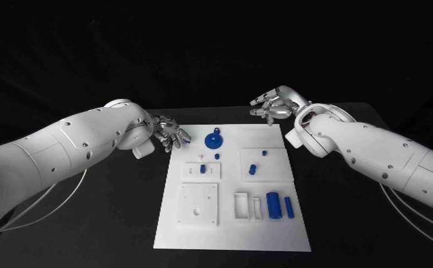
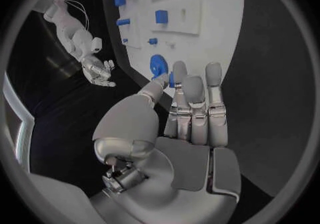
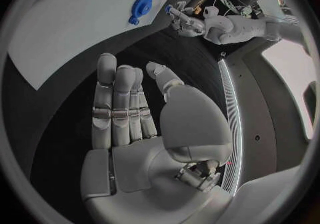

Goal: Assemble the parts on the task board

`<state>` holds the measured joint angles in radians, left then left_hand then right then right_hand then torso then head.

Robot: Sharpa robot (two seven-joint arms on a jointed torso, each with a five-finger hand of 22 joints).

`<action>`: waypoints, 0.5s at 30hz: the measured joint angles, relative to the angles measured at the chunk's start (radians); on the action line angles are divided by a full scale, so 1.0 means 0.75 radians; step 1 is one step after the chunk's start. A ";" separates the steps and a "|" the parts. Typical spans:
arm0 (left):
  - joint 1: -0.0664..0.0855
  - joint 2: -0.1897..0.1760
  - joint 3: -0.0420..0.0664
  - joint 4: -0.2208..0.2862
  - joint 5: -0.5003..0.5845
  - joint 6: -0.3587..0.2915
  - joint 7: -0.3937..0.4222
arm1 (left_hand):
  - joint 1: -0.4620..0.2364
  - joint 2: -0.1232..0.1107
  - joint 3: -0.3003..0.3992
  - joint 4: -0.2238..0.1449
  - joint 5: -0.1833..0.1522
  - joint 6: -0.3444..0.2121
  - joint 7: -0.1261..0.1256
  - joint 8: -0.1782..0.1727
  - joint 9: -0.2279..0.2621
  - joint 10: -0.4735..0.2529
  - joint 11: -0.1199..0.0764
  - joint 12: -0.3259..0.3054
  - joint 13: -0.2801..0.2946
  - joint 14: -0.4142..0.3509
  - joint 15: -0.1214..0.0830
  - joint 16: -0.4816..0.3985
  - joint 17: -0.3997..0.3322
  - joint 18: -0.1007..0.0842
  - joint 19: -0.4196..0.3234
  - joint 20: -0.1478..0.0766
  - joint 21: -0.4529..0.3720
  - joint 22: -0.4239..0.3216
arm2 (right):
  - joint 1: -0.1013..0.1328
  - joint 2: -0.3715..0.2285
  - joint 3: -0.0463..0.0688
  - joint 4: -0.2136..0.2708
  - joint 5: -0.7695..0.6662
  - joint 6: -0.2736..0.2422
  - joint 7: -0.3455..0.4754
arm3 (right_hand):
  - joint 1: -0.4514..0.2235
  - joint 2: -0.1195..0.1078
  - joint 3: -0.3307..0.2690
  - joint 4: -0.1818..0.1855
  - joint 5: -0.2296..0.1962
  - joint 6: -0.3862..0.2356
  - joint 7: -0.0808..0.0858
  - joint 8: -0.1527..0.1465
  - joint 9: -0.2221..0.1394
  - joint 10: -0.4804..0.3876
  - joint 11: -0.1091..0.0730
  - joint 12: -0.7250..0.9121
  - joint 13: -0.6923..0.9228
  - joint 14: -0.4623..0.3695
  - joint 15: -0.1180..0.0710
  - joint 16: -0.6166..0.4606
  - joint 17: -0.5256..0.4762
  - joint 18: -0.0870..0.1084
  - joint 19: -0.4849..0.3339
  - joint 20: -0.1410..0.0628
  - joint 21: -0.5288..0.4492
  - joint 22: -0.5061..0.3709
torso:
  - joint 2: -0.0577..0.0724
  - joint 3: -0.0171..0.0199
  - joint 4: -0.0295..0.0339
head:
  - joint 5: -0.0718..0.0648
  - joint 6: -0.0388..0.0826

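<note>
A white task board [image 1: 233, 218] lies flat in the middle of a black table [image 1: 108, 230], running from the robot's near edge away toward the far edge. Small blue parts sit on it: a round disc with a short stem [image 1: 214, 141] near the board's far left corner, a small peg [image 1: 263, 153] and a short block [image 1: 251, 169] toward the right edge, another small piece [image 1: 203, 168] in a raised square near the left edge, and two cylinders lying on their sides near the near right corner beside white slots. The left hand [image 1: 168, 133] hovers just off the board's far left corner, fingers held straight and side by side, holding a small blue part between thumb and finger; in the left wrist view the fingertips [image 2: 180, 69] point at the disc [image 2: 157, 66]. The right hand [image 1: 278, 104] hangs beyond the board's far right corner, fingers loosely parted and empty. The parts look like rigid, light plastic, probably smooth and apt to slip or roll, so a pinch across the disc's rim or a cylinder's sides seems the likeliest hold. The table is matte black, and the room behind it is dark.
</note>
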<state>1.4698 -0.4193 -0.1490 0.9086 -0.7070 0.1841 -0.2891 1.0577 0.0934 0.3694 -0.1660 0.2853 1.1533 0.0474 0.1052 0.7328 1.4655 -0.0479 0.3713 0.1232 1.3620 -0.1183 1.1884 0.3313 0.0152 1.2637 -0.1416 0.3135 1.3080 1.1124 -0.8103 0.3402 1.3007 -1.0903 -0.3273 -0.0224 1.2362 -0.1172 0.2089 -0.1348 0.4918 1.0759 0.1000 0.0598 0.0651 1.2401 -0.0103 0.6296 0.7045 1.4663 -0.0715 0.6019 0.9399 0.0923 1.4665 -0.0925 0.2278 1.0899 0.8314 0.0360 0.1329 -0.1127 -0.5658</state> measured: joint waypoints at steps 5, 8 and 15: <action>0.004 -0.103 0.000 0.163 0.036 -0.048 -0.021 | -0.014 -0.013 0.032 0.009 -0.001 0.006 0.006 0.000 0.035 0.004 -0.005 0.024 0.009 0.007 -0.006 0.006 0.019 0.000 0.010 -0.009 0.000 0.000 | 0.000 -0.007 0.000 0.000 0.000 0.000 -0.001 | 0.000 0.000 0.000 0.000 0.000 0.000 0.000 0.000 0.000 0.000 0.000 0.000 0.001 0.000 0.000 0.000 0.000 0.000 0.000 0.000 0.000 0.000 | -0.011 -0.0058 0.0084 | 0.002 -0.018; 0.006 -0.163 -0.005 0.261 0.055 -0.083 -0.039 | -0.023 -0.014 0.035 0.008 -0.005 0.008 0.008 0.000 0.036 0.000 -0.010 0.038 0.012 0.016 -0.011 0.006 0.033 0.000 0.017 -0.007 0.000 0.000 | 0.000 -0.009 0.000 -0.002 0.000 0.000 -0.001 | 0.000 0.000 0.000 0.000 0.000 0.000 0.000 0.000 0.000 0.000 0.000 0.000 0.001 0.000 0.000 0.000 0.000 0.000 0.000 0.000 0.000 0.000 | -0.018 -0.0095 0.0125 | 0.007 -0.029; 0.003 -0.259 -0.050 0.446 0.063 -0.184 -0.076 | -0.053 -0.016 0.052 -0.002 0.016 0.015 0.015 -0.002 0.095 0.001 -0.018 0.075 0.015 0.028 -0.018 0.010 0.071 0.000 0.024 -0.014 0.023 0.000 | 0.000 -0.008 0.000 -0.009 0.000 0.001 -0.001 | 0.000 0.000 0.000 0.000 0.000 0.000 0.000 0.000 0.000 0.000 0.000 0.000 0.001 0.000 0.000 0.000 0.000 0.000 0.000 0.000 -0.007 0.002 | -0.033 -0.0185 0.0201 | 0.018 -0.048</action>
<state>1.4717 -0.6138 -0.1862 1.2428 -0.6594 0.0460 -0.3462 1.0178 0.0814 0.4088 -0.1677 0.2971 1.1645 0.0585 0.1039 0.8039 1.4661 -0.0613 0.4278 0.1346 1.3831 -0.1318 1.1958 0.3843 0.0152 1.2815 -0.1519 0.3307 1.3078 1.1125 -0.8166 0.3402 1.2943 -1.0904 -0.3267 -0.0232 1.2362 -0.1172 0.2088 -0.1349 0.4918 1.0759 0.1000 0.0598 0.0651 1.2402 -0.0102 0.6296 0.7054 1.4664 -0.0714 0.6019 0.9399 0.0923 1.4665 -0.0925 0.2226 1.0914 0.8064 0.0221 0.1479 -0.0988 -0.6016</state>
